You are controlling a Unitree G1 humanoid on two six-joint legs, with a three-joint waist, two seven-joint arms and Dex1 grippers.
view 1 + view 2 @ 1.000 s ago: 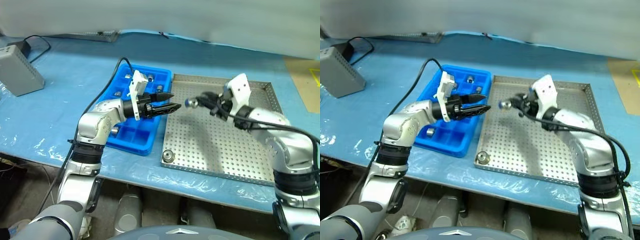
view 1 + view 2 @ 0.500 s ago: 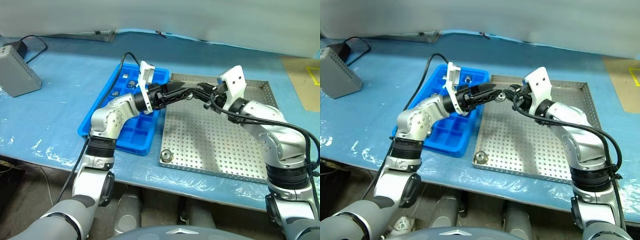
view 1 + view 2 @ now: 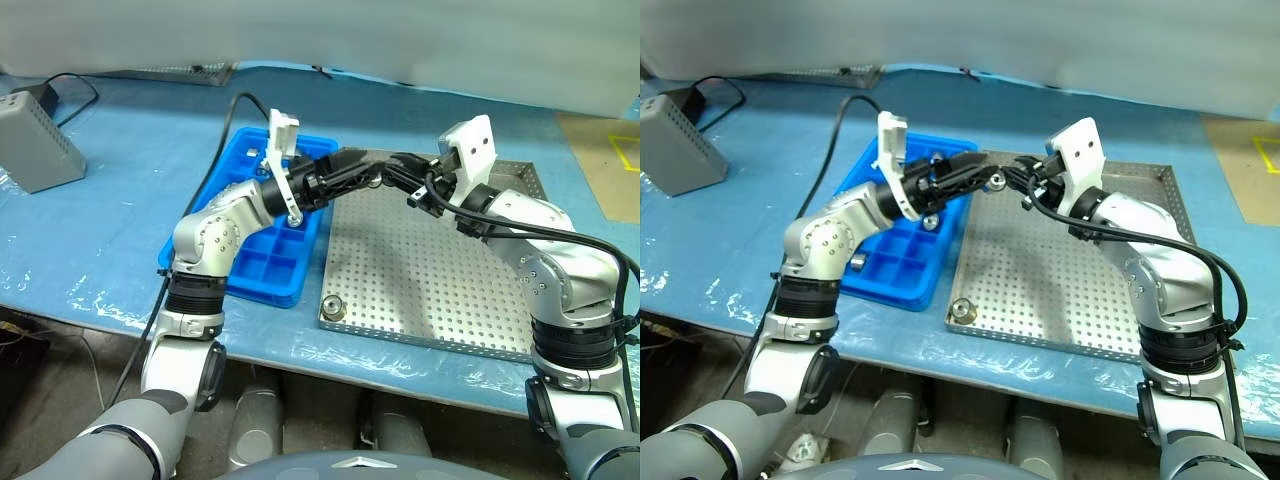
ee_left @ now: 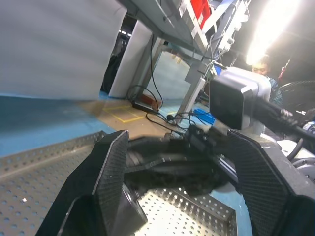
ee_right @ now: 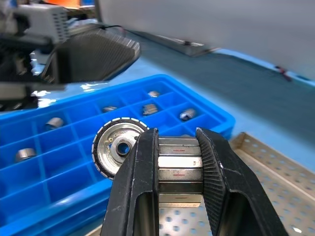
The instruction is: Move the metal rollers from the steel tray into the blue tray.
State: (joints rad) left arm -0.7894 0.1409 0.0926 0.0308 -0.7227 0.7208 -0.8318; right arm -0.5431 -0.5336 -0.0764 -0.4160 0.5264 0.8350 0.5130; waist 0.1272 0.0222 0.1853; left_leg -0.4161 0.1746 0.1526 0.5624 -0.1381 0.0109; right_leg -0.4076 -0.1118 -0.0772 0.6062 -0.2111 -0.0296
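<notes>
At the far left of my head view I see a grey box (image 3: 35, 140) on the blue table cover (image 3: 120, 200), with a black cable (image 3: 70, 78) curling behind it. Moving right, the blue tray (image 3: 250, 275) sits left of centre, and I can count several metal rollers (image 5: 54, 122) lying in its compartments. My left gripper (image 3: 362, 170) reaches rightward above the tray's far end, its fingers (image 4: 110, 172) spread apart and holding nothing. It meets my right gripper (image 3: 392, 172) over the upper left corner of the steel tray (image 3: 440, 300), tip to tip as far as I can judge. My right gripper is clamped on one roller (image 5: 118, 146), whose toothed face and dark centre hole show beside the fingers (image 5: 142, 196) in the right wrist view. One more roller (image 3: 332, 306) stands in the lower left corner of the steel tray, which fills the centre right of the frame.
</notes>
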